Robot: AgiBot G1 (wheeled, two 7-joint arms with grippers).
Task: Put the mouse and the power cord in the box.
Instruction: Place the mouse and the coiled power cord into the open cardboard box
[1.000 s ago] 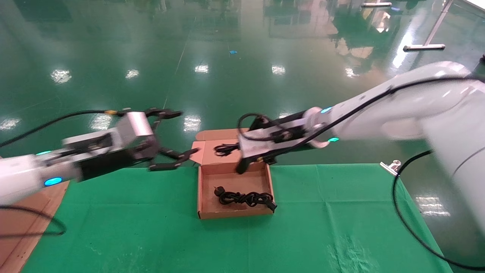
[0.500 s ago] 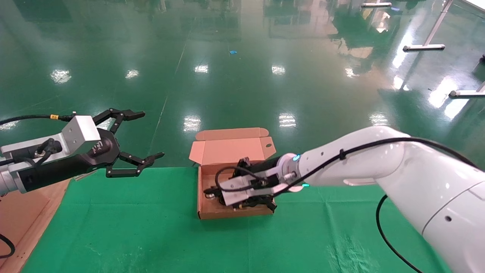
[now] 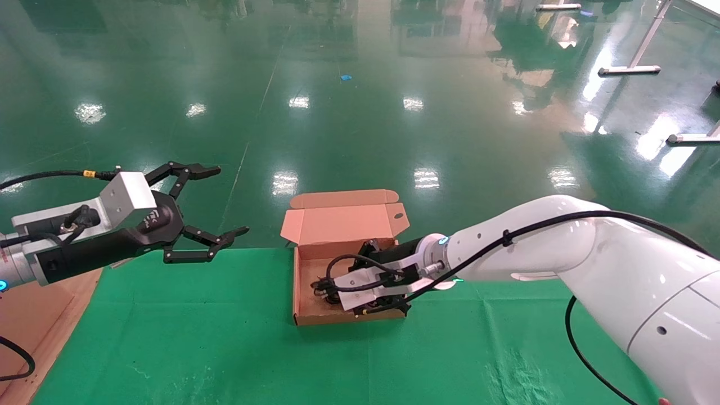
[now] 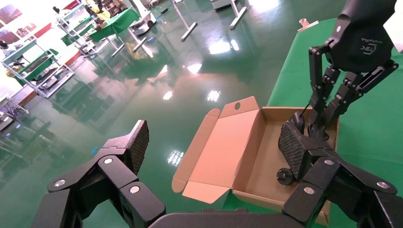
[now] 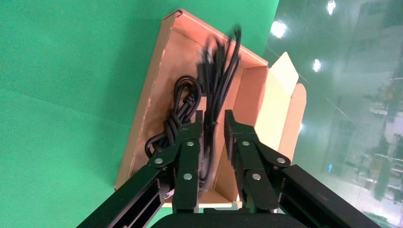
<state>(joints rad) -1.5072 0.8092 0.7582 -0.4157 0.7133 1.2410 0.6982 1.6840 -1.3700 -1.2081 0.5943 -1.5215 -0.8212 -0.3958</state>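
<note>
Reaching into the open box with a cord bundle

Covering the table, one green cloth (image 3: 225,337) fills the lower half of the head view, with glossy green floor beyond. The white right arm stretches across it from the right side. One brown cardboard box (image 3: 306,304) sits on the cloth near the table's far edge, lid standing open at the back. A larger cardboard piece (image 3: 34,315) lies at the table's left edge.

The right gripper (image 5: 214,128) hangs low inside the box. Its jaws are narrowed to a slim gap, and a bundle of black power cord (image 5: 219,71) runs between them; whether the pads pinch it firmly cannot be told. A second black coil (image 5: 183,107) lies on the box floor just beside it, so two cord bundles are counted. A round plug (image 4: 284,174) rests on the box floor.

The left gripper (image 3: 216,205) hovers above the table's far left edge, well apart from the box, fingers spread wide and holding nothing.

No mouse can be made out.
</note>
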